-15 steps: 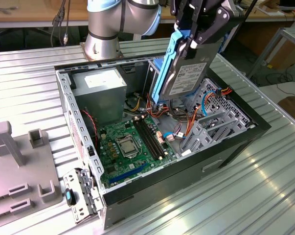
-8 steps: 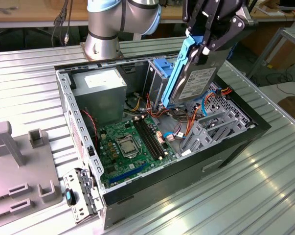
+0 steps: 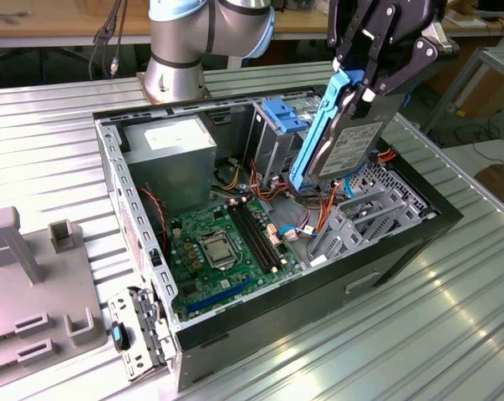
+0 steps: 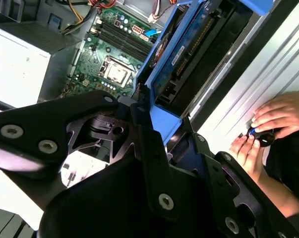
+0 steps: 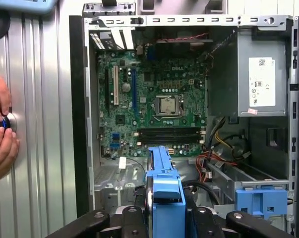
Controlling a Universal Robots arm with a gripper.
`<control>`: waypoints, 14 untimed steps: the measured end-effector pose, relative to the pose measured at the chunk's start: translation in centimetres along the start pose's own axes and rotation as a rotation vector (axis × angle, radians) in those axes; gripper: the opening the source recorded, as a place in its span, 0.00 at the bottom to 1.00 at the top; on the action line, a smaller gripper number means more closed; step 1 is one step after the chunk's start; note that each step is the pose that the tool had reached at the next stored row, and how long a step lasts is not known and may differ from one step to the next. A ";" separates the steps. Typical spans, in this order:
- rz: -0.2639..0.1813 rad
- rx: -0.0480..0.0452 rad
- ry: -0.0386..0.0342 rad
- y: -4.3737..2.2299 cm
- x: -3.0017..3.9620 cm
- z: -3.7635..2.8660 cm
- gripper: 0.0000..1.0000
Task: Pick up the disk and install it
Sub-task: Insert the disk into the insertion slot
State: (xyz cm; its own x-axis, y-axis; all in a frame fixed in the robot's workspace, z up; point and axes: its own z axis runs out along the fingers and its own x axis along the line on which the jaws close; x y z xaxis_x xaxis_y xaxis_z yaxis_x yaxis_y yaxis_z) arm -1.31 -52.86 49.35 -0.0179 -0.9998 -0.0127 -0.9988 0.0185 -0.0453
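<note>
You have the disk [image 3: 342, 138] off the table and in the air: its dark grey body with the bright blue bracket stands steeply tilted on edge, above the drive end of the open computer case [image 3: 318, 311]. The gripper [image 3: 362, 90] is clamped on its upper end, black fingers [image 3: 377, 50] pressed against both faces. The disk's lower end hangs over the orange and blue cables [image 3: 318, 209], between the motherboard [image 3: 222, 246] and the grey drive cage [image 3: 364, 219]; you cannot tell whether it touches anything there.

In both wrist views the blue bracket [image 4: 189, 54] [image 5: 164, 193] runs out from between the fingers toward the case interior.

Just beside the disk, toward the exterior view's left, you see the light-blue latch plate [image 3: 281, 113], and further that way the grey power supply [image 3: 172, 154]. The case lies on its side on the ribbed metal table [image 3: 452, 317].

A person's hands [image 4: 270, 121] [image 5: 0, 129] rest on the table beside the case, pinching a small dark object. A grey fixture [image 3: 34, 284] sits on the table at the exterior view's left, well apart from the disk
</note>
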 end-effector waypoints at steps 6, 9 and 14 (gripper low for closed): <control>0.000 0.0004 0.0031 -1.26 0.62 0.61 0.37; 0.000 0.0004 0.0031 -2.55 0.71 0.84 0.37; 0.000 0.0005 0.0030 -4.39 1.80 1.13 0.37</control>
State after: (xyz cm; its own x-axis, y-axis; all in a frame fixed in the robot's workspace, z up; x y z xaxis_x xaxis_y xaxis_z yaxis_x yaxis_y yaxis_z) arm 3.10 -54.72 48.39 -0.0177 -0.9998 -0.0097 -0.9988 0.0181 -0.0458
